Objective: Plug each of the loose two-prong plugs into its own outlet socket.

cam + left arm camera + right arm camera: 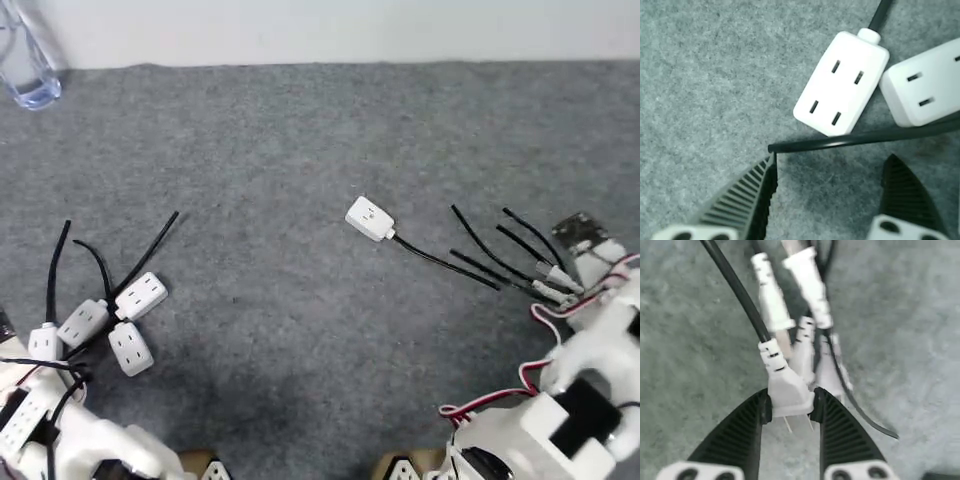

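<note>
Several white outlet sockets lie bunched at the left side of the grey bench, their black cords fanning away from them. One lone socket sits near the middle, its cord trailing toward the right. The left gripper hovers over the bunch with its fingers spread wide and nothing between them. Just past its fingertips a black cord crosses the bench, and beyond that cord two of the outlet sockets lie side by side, close together. On the right side a cluster of loose plugs lies beside the right arm. The right gripper pinches one white plug by its body, prongs pointing back between the fingers, with the other plugs jumbled just beyond it. A clear container stands at the far left corner.
</note>
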